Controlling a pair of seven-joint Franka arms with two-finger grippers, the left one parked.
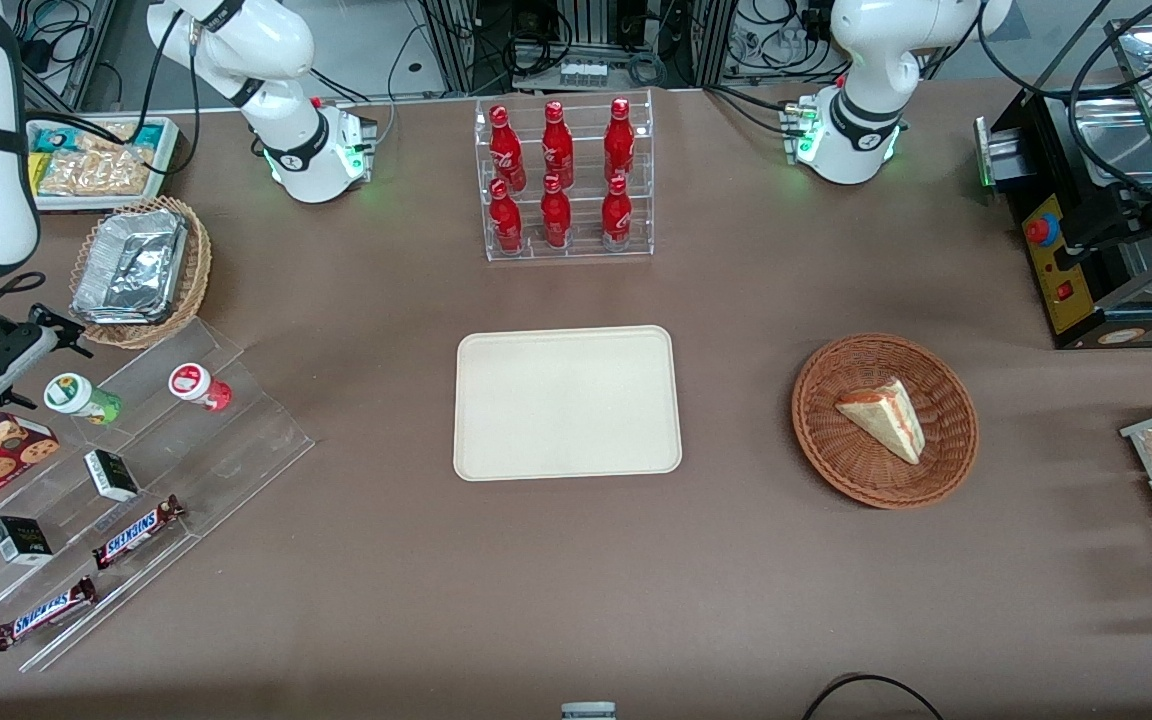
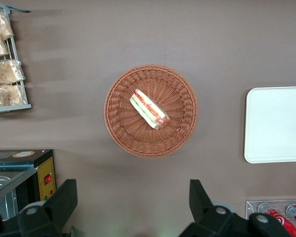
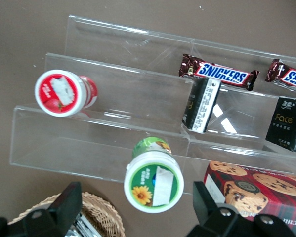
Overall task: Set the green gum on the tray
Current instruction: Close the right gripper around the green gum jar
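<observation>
Green gum (image 1: 82, 397) on acrylic shelf (image 1: 226, 440); gripper (image 3: 133, 217) open above; tray (image 1: 567, 402) mid-table.

My gripper (image 3: 133, 210) hangs spread above the green gum (image 3: 153, 180); cookie box (image 3: 259, 195) crowds it, red gum (image 3: 63, 92) well apart.

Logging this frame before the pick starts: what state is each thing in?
Green gum bottle with white lid: lid on, on the clear acrylic step shelf, not gripped.
Red gum bottle with white lid: lid on, same shelf.
Right arm's gripper: open, above the green gum.
Cream rectangular tray: bare, flat on the table.
Foil containers: stacked in a wicker basket.
Sandwich wedge: lying in a round wicker basket.
</observation>
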